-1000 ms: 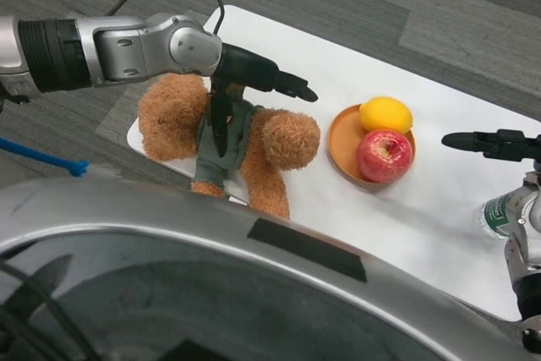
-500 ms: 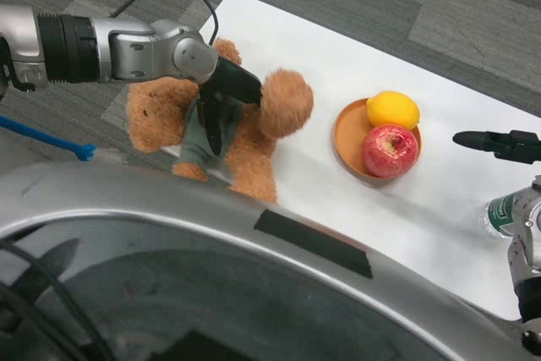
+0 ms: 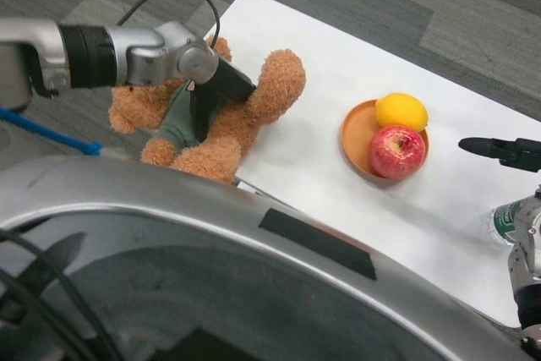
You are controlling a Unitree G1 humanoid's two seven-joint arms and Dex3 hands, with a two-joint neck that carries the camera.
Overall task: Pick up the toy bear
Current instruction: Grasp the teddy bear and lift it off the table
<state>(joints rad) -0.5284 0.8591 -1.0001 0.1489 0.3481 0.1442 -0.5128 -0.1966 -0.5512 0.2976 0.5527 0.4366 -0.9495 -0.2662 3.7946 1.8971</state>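
1 toy bear, brown plush in a grey-green top, sits at the worktop edge, 9 o'clock of the orange bowl holding a lemon and apple. Left hand has its fingers clamped on the bear's torso. Looks soft, light, squashy; the torso is the best hold, limbs would flop. Right hand waits at 3 o'clock, fingers' state unclear.

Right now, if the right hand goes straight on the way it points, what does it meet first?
The right hand points left toward the red apple in the orange dish. The apple is probably first, though the hand's height above the table is unclear.
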